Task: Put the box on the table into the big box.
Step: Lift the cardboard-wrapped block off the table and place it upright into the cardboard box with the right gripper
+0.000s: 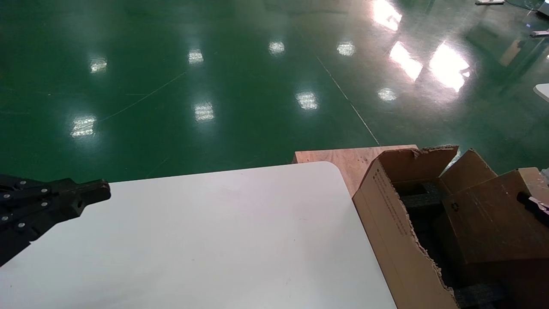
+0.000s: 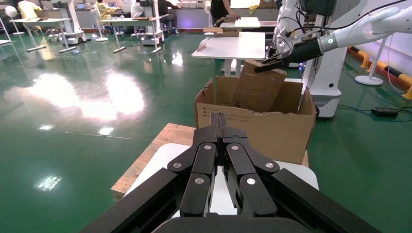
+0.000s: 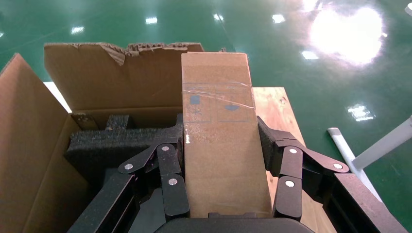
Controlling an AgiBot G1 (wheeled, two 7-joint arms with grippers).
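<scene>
1. Cardboard fills my right wrist view: the right tool [image 3: 226, 194] is clamped on the box [image 3: 223, 141], one finger [image 3: 170, 177] pressed to each long side, with glossy clear tape across the box's face.
2. From the head view I see the box [image 1: 484, 214] tilted over the open top of the big box [image 1: 399, 231], its lower part down between the carton's walls; only a sliver of the right tool [image 1: 534, 206] shows at the picture's edge.
3. From the left wrist view the box [image 2: 257, 90] leans at a slant, its upper end sticking up above the ragged rim of the big box [image 2: 257, 131].
4. Black foam blocks [image 3: 116, 143] lie inside the big box, just beside the held box.
5. My left tool [image 1: 96, 191] hovers over the left part of the white bench [image 1: 214, 240], well apart from the carton, its fingers [image 2: 214, 131] pressed together on nothing.
6. The big box stands just off the bench's rounded corner, on a plywood board [image 1: 347, 161] over the green floor [image 1: 214, 86].
</scene>
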